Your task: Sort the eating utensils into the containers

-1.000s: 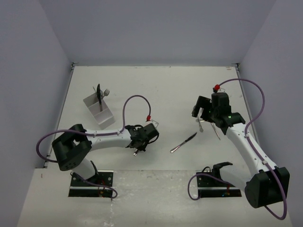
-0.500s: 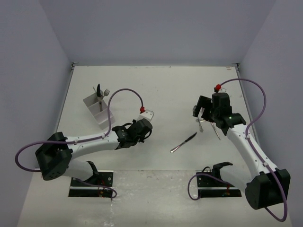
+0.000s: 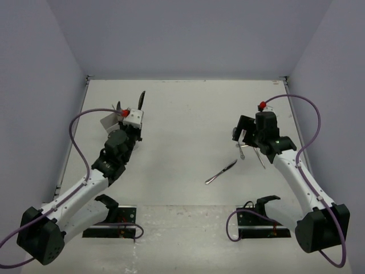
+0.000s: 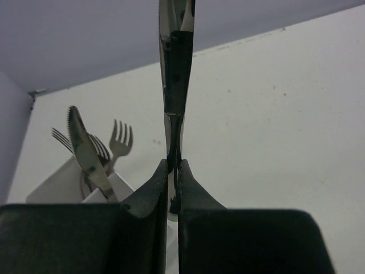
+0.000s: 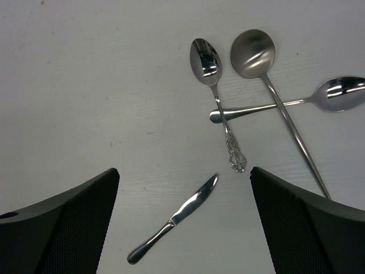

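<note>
**While the left fingers pinch one utensil, the right fingers hang wide over four more**

Seen from its own wrist, the left fingers are pressed together on a slim metal utensil. It stands edge-on between them and runs past their tips out of the top of the view. Whether it is a knife, a fork or a spoon cannot be told. Below the fingertips and off to one side sits the light grey holder, toward the far left of the counter. A serrated knife and forks stand in it with blade and tines up; which compartments they occupy cannot be told.

The right fingers are spread wide and hold nothing, raised above the counter. Between the two fingers a table knife lies flat on the counter, its blade tip pointing away from them. Just beyond the fingertips lie three spoons. A small spoon with an ornate handle ends close to the knife's tip without touching it. Beside it lies a large round-bowled spoon. A third spoon lies crosswise, its handle crossing the handles of the other two.
</note>
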{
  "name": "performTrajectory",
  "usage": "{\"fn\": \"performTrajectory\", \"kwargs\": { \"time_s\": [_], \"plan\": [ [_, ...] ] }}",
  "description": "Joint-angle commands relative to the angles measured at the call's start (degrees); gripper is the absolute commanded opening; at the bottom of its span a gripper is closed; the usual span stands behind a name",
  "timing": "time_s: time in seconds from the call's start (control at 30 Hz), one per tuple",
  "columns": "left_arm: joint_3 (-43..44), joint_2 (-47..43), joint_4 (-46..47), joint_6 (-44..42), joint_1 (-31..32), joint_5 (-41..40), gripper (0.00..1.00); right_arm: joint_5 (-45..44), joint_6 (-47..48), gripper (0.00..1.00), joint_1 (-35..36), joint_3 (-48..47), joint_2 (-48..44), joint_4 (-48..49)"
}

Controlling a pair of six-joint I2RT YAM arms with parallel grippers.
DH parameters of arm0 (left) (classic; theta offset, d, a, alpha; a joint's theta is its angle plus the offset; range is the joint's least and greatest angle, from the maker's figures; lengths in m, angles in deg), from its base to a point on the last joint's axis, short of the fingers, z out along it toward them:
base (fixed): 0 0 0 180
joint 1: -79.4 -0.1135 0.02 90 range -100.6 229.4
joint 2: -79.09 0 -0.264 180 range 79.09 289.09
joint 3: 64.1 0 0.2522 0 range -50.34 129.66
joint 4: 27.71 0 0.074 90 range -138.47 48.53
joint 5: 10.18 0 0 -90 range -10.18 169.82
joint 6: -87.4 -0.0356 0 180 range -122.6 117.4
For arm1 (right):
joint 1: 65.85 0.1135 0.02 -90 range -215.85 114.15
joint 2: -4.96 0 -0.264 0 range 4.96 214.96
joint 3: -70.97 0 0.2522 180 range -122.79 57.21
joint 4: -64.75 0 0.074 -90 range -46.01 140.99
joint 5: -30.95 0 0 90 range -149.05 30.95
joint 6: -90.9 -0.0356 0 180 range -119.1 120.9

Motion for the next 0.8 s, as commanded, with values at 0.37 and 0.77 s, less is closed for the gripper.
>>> {"fn": "performTrajectory", "kwargs": {
  "time_s": [0.37, 0.77],
  "plan": [
    [-9.54, 2.26, 20.97, -14.76, -26.46, 26.60, 0.00, -4.67, 1.23, 0.99, 0.21, -4.97, 3.74, -2.87],
    [-8.84, 8.51, 16.96, -12.03, -29.81, 28.37, 0.00, -5.91, 0.88, 0.99, 0.21, -6.02, 5.06, -3.67]
  ]
}}
